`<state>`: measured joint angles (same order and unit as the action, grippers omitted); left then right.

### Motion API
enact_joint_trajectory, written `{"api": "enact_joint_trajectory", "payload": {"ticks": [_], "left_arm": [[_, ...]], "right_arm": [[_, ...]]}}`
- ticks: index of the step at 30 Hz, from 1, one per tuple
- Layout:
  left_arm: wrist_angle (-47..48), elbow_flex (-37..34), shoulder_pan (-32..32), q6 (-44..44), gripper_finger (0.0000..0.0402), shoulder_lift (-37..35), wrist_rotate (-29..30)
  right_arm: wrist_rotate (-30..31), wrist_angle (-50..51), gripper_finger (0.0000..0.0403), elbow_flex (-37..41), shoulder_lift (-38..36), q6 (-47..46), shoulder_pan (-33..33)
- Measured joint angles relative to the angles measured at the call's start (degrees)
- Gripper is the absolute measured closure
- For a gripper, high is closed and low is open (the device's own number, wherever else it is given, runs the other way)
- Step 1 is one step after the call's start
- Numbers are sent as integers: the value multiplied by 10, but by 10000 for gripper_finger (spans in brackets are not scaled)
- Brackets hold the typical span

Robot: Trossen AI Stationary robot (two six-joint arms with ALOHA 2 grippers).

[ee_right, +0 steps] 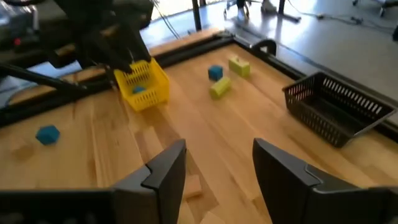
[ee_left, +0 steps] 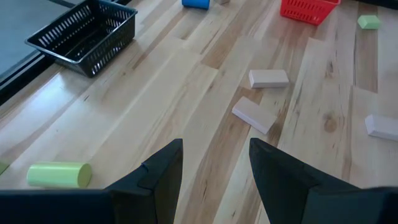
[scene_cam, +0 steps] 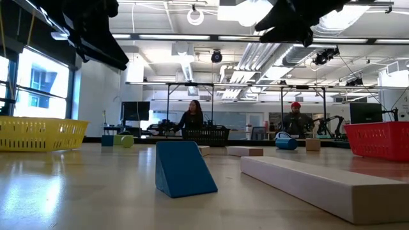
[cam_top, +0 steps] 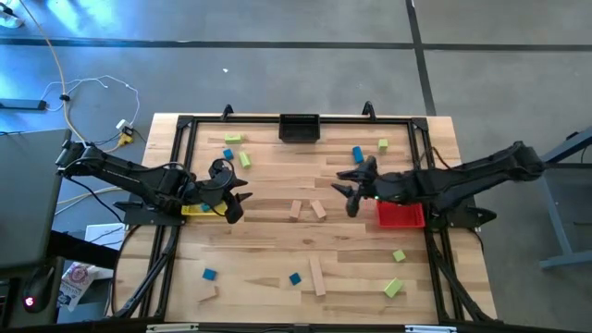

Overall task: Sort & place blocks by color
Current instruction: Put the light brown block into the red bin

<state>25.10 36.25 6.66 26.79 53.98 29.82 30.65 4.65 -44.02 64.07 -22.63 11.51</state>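
Small blocks lie scattered flat on the wooden table (cam_top: 277, 240): blue ones (cam_top: 357, 154) (cam_top: 295, 277), lime green ones (cam_top: 245, 158) (cam_top: 393, 288) and plain wood ones (cam_top: 296, 209) (cam_top: 317, 276). My left gripper (cam_top: 240, 205) hovers open beside the yellow bin (cam_top: 199, 210) at the table's left. In its wrist view the left gripper (ee_left: 214, 180) has bare table between its fingers, a lime cylinder (ee_left: 59, 175) to one side and two wood blocks (ee_left: 254, 114) ahead. My right gripper (cam_top: 340, 192) hovers open just left of the red bin (cam_top: 400, 215). In its own wrist view the right gripper (ee_right: 217, 174) is above a wood block (ee_right: 193, 185).
A black bin (cam_top: 299, 128) stands at the middle of the far edge. The yellow bin (ee_right: 144, 84) holds a blue block (ee_right: 138, 89). A black frame runs along the table's left, right and far edges. People stand in the room beyond the table (scene_cam: 192, 118).
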Motion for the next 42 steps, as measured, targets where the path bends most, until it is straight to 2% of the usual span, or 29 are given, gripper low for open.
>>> {"api": "enact_joint_trajectory", "payload": {"ticks": [11,15,21,31,42], "left_arm": [[3,0,0,0,231,0,0],[3,0,0,0,231,0,0],[3,0,0,0,231,0,0],[3,0,0,0,231,0,0],[3,0,0,0,231,0,8]], "right_arm": [[-10,48,187,-73,147,-88,-7],[-14,70,183,-81,196,-134,-8],[-57,74,183,-84,251,-163,-24],[-113,70,183,-84,312,-237,-48],[-124,40,183,-84,351,-239,-48]]}}
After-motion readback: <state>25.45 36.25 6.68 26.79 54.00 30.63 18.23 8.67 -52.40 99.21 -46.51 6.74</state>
